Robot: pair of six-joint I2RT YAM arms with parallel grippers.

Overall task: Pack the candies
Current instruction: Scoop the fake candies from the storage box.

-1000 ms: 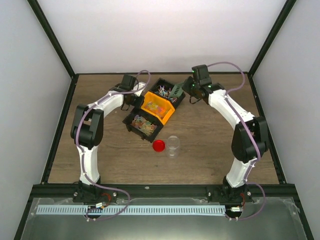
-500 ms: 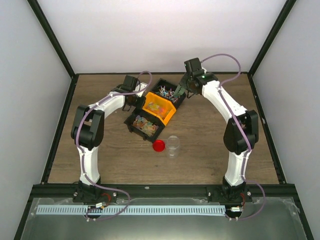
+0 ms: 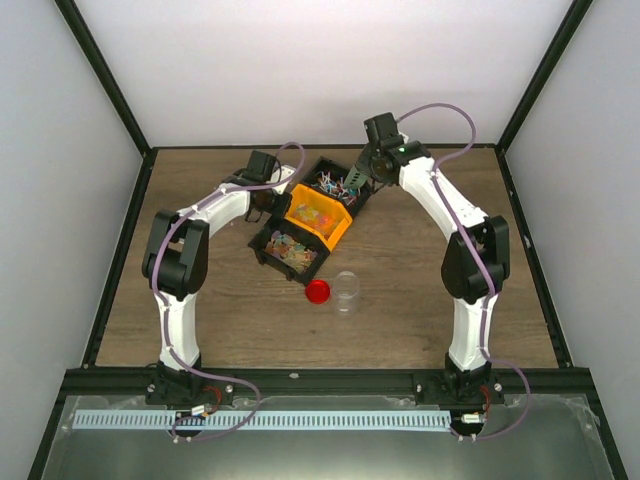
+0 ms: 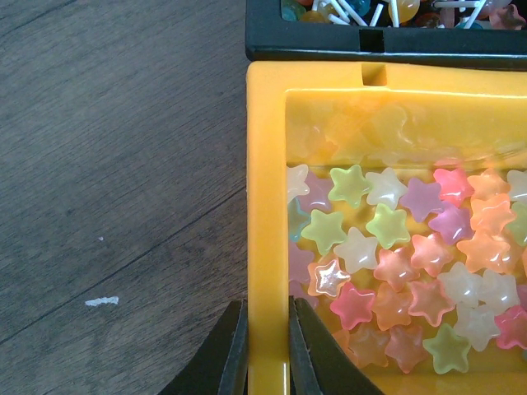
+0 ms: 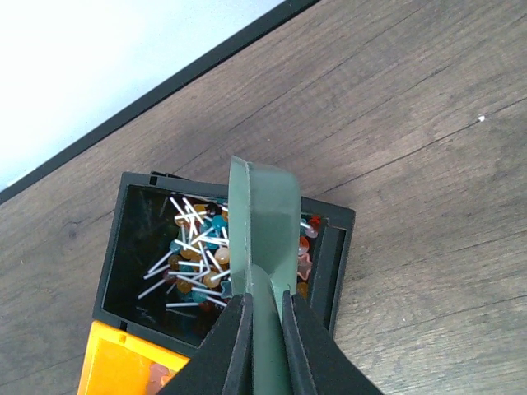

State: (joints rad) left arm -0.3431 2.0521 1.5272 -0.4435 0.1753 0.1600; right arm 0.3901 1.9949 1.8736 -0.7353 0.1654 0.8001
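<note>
right hand (image 5: 263, 311) is clenched on the handle of the green scoop (image 5: 265, 210), whose blade hangs over the black bin (image 5: 111, 255) at the left of the wrist view, where the stick candies (image 5: 193, 251) lie in a tangle. left hand (image 4: 265, 333) pinches the side wall of the yellow bin (image 4: 265, 164), one finger outside and one inside, just beside the star candies (image 4: 387, 263) heaped in it. in the overhead view the jar (image 3: 346, 290) stands at mid-frame with the red lid (image 3: 318, 291) just beside it on the counter (image 3: 420, 300), apart from the bins. the risks from here, as i judge them: the scoop looks turned on edge, so thin sticks could slide off before reaching the jar. the sticks may also snag on each other and drag extras over the bin wall. the narrow jar mouth could be missed, or the light jar knocked over. if the left pinch slips, the bins could shift under the scoop's push.
</note>
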